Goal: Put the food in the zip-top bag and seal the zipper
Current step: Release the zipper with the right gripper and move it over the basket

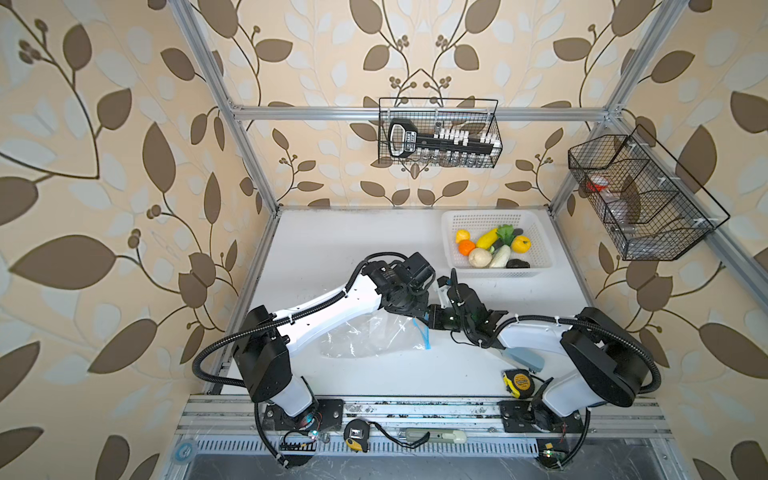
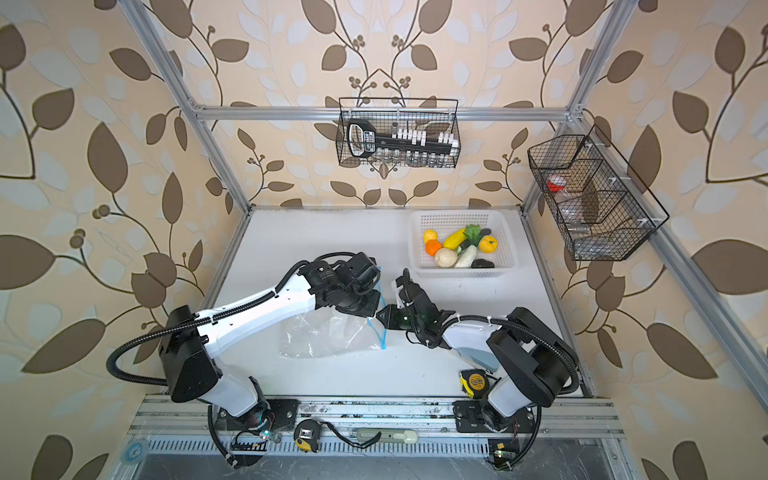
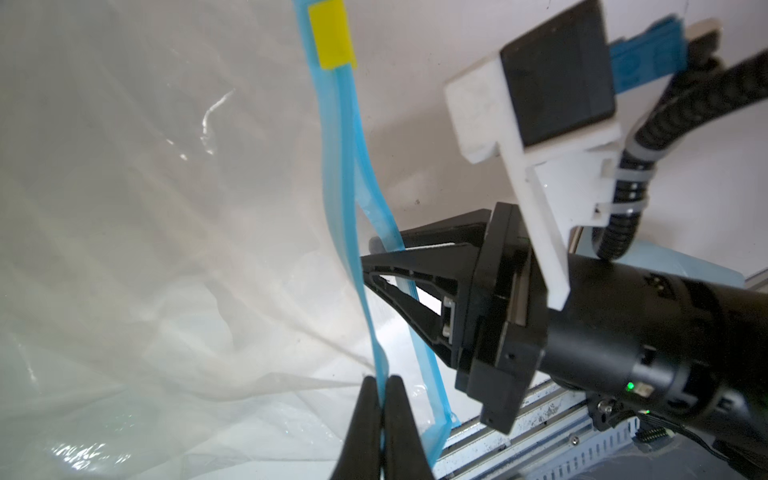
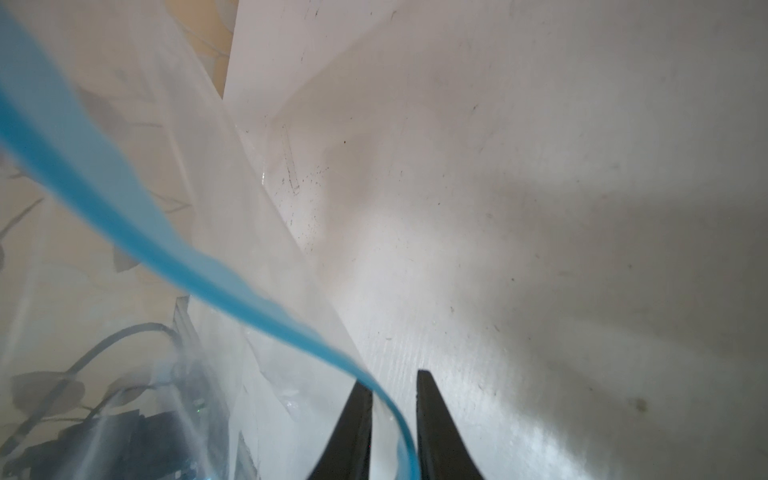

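Left pincer [image 3: 381,384] pinching one zipper [image 3: 340,166] lip; right pincer [image 4: 390,380] slightly spread, straddling other lip. Likely opening zip-top bag [image 1: 365,336] under left pincer; food [image 1: 494,249] well beyond right pincer, in basket [image 1: 453,220]. Next: open right further, release lip, go to basket for food.

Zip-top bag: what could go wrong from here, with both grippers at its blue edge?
The left gripper pinches only a thin part of the zipper; a pull may slip it out.
The right gripper has jaws apart around the other lip, which may snag as they pull away.
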{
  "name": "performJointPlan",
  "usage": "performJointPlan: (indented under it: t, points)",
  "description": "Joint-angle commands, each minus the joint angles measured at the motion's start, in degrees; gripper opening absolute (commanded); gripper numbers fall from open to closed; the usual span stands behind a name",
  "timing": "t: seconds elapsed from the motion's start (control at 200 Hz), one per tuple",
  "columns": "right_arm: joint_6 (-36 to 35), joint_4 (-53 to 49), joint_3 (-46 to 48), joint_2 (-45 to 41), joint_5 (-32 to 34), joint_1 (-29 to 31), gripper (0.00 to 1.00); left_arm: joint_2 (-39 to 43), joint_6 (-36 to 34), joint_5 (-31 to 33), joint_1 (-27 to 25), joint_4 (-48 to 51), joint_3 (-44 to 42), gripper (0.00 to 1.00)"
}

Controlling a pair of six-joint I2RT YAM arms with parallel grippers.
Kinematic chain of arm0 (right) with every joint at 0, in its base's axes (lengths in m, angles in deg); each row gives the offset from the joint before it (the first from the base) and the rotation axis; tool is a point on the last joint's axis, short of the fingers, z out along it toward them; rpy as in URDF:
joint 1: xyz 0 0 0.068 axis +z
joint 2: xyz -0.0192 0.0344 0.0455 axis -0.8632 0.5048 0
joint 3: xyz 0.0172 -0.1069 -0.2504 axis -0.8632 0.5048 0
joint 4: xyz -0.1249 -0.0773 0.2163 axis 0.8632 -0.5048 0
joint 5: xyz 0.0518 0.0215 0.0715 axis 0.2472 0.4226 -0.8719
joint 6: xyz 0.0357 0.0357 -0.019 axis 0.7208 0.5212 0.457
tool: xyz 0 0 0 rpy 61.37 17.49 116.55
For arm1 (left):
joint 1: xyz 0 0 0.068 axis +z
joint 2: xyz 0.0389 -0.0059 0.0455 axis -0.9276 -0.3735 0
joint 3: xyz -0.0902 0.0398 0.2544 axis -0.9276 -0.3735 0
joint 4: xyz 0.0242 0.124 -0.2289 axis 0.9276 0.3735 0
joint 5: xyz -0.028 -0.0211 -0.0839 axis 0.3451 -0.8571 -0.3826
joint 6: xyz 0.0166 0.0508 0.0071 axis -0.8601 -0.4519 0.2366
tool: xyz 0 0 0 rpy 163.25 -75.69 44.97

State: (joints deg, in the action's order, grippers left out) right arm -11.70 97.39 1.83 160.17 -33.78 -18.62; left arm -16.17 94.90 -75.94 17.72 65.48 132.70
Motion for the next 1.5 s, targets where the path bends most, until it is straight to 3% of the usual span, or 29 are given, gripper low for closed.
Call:
performJointPlan:
  t: [0.0,0.14,0.51,0.795,0.94,1.1,1.355,1.494]
  points:
    - [0.28,-2.17,-1.21,0.07,2.01,-0.45,0.22,-1.98,-2.49,3.1,-0.67,6.86,4.85,0.0]
    - [-0.24,-2.61,-1.42,-0.8,2.49,0.04,0.22,-3.98,-2.55,6.07,-0.63,11.22,7.89,0.0]
    - [-0.97,-4.53,-1.96,-2.53,2.24,-0.57,0.26,-3.2,-1.11,10.35,-0.63,11.46,8.32,0.0]
    - [-5.08,-14.93,-6.07,-10.25,2.68,-1.65,0.47,-3.37,-0.43,9.97,-0.63,9.11,8.02,0.0]
    - [-10.51,-24.2,-10.24,-13.67,5.67,-6.29,0.48,-2.87,-0.17,9.82,-0.63,7.8,7.16,0.0]
    - [-17.35,-34.6,-19.38,-11.54,8.89,-13.63,0.47,-2.59,-0.18,9.65,-0.63,6.85,6.44,0.0]
    - [-24.22,-40.88,-33.41,0.56,15.19,-25.34,0.45,-2.86,-0.81,8.61,-0.54,5.66,6.16,0.0]
    - [-28.32,-48.93,-43.44,8.43,17.61,-29.01,0.49,-3.38,-1.49,8.47,-0.54,6.18,7.12,0.0]
